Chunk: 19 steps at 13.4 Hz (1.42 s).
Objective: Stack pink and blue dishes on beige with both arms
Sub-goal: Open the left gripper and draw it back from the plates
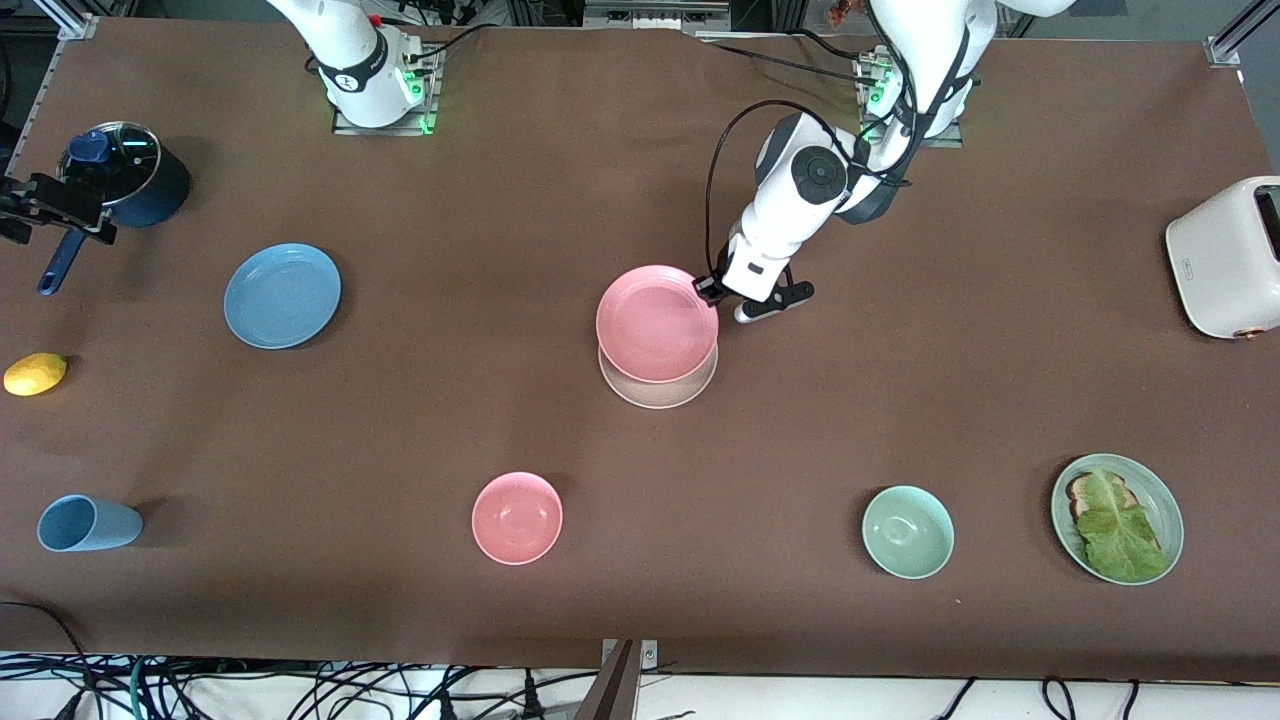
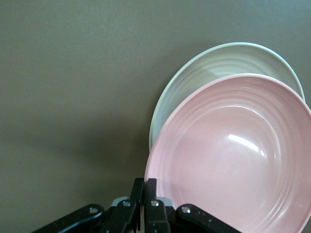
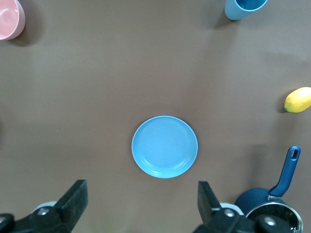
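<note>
1. The left pincer (image 1: 712,290) is clamped on the pink plate's (image 1: 656,322) rim, holding it just above the beige plate (image 1: 657,392) at mid-table.
2. The right pincer (image 3: 141,200) hangs wide apart over the blue plate (image 1: 282,295), which lies toward the right arm's end.

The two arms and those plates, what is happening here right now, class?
The left gripper is shut on the rim of the pink plate, holding it just above the beige plate, not yet squarely over it. The right gripper hangs open high above the blue plate, which lies untouched on the table toward the right arm's end.
</note>
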{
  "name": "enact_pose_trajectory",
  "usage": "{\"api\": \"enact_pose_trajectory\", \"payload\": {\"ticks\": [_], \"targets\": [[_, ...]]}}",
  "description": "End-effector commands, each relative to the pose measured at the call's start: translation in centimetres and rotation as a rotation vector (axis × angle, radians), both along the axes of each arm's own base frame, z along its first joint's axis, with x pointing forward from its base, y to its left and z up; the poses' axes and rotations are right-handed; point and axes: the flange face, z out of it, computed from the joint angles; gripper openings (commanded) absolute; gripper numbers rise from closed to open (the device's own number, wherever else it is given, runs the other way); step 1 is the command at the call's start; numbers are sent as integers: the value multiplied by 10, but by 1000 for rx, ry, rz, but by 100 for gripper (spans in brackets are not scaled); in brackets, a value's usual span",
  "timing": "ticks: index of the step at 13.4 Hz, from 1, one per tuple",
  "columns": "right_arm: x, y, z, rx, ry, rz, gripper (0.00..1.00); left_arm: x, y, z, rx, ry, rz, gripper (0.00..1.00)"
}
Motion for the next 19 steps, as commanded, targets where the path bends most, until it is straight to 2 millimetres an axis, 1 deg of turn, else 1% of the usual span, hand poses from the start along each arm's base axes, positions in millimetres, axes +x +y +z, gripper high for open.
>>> {"api": "enact_pose_trajectory", "payload": {"ticks": [1,3,4,5,6,7,8,9,10,11,12,13,14,16,17,18,19], "targets": [[3,-2,4,-1,-1,-13,100,13,-8,-1,16,-22,18,0],[7,-2,-4,-4,14,-13,100,18,-7,1,14,-29,21,0],[7,-2,-5,-5,15,-12,100,19,-7,1,14,-31,21,1],[8,-1,-9,0,25,-13,100,20,-6,1,14,-29,24,9],[8,-2,-12,0,29,-15,100,21,-5,1,15,-31,21,26],[10,-2,-18,2,38,-14,100,22,-4,1,15,-31,23,36],[13,-3,-22,3,43,-14,100,23,-3,2,15,-33,23,42],[14,-4,-25,3,44,-15,100,27,-2,4,16,-42,24,50],[15,-6,-27,1,43,-20,100,29,-1,7,20,-46,16,53],[15,-14,-33,1,46,-34,100,34,5,11,26,-47,23,56],[13,-26,-45,0,49,-50,100,37,8,20,36,-24,10,60],[10,-40,-57,1,52,-67,100,48,16,36,65,-2,-36,63],[6,-50,-71,6,63,-88,100,62,22,60,109,19,-83,63],[1,-58,-97,9,64,-81,100,87,35,100,195,57,-153,63],[-3,-59,-113,12,61,-63,100,96,42,113,216,66,-190,64],[-8,-61,-130,13,58,-49,100,106,54,125,220,67,-226,67],[-15,-68,-148,15,49,-35,100,115,68,140,220,68,-255,70]]}}
